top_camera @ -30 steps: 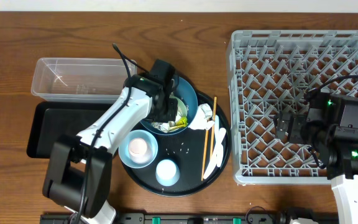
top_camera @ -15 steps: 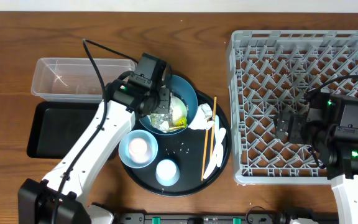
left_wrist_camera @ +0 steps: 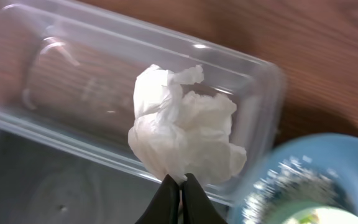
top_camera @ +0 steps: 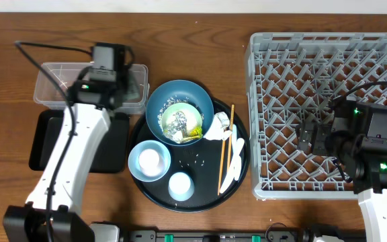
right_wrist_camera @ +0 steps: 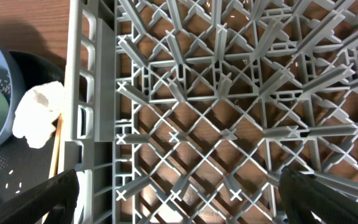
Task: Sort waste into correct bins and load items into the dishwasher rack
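My left gripper (left_wrist_camera: 180, 181) is shut on a crumpled white napkin (left_wrist_camera: 185, 134) and holds it over the right end of the clear tub (left_wrist_camera: 73, 81). In the overhead view that gripper (top_camera: 121, 91) is above the tub (top_camera: 66, 84), with the black rectangular tray (top_camera: 46, 141) just in front. The dark-blue bowl (top_camera: 179, 119) holds crumpled paper, scraps and a yellow-green wrapper (top_camera: 195, 132). Another napkin (top_camera: 220, 126) lies beside the chopsticks (top_camera: 222, 158) and white spoon (top_camera: 232, 171). My right gripper (right_wrist_camera: 179, 199) is open and empty over the grey rack (top_camera: 328, 67).
A round black tray (top_camera: 242, 158) carries the bowls, a light-blue bowl (top_camera: 149, 160) with a pale cup in it, a second small cup (top_camera: 181, 186) and loose rice grains (top_camera: 197, 160). The rack's left wall (right_wrist_camera: 82, 124) stands between my right gripper and the round tray.
My left arm has lifted out of the dark-blue bowl and swung back-left to the clear tub, carrying a white napkin. The right arm has not moved.
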